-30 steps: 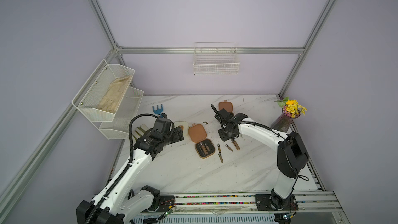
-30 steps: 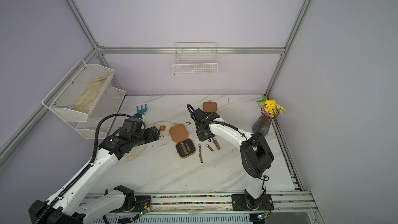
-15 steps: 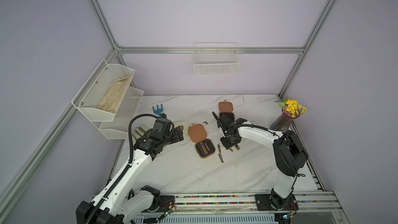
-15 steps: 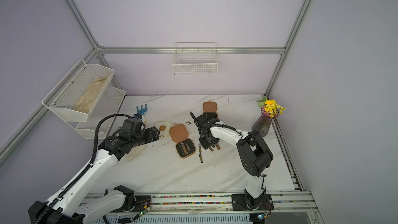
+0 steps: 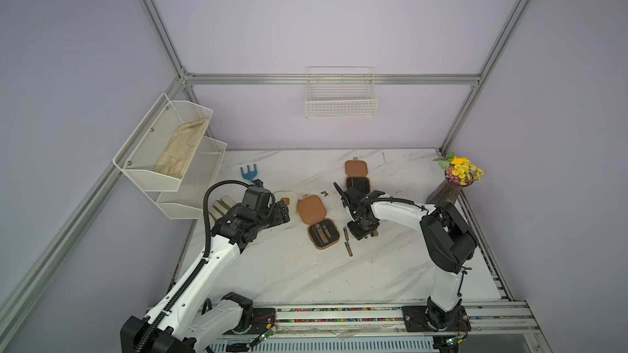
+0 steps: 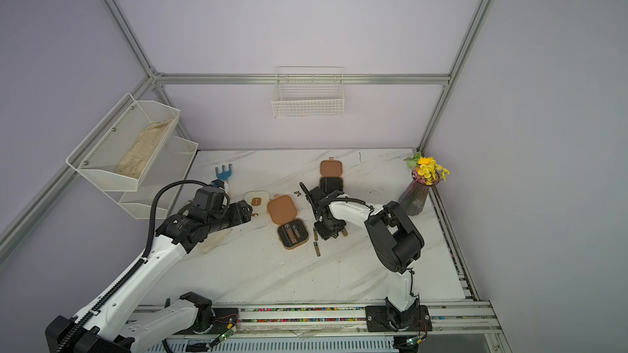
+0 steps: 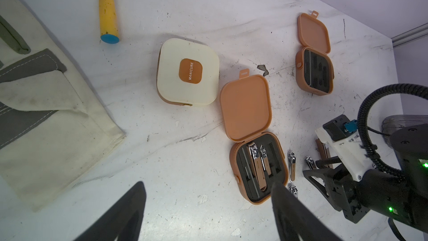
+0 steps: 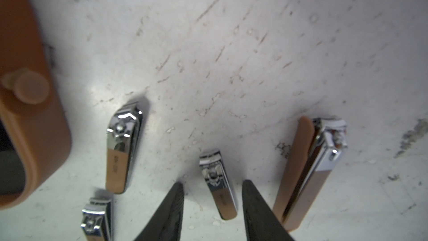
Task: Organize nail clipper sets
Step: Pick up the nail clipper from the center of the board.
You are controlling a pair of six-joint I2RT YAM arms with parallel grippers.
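My right fingers (image 8: 169,209) open astride small clipper (image 8: 217,186), seemingly not touching (likely slick, stiff, light); pinch long edges mid-body.

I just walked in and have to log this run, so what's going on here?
The right gripper is down at the table, its open fingers either side of a small clipper, not yet closed; three more clippers lie loose nearby. The left gripper is open and empty. One brown case lies open with clippers inside, a second brown case lies open farther back, and the cream case is shut.
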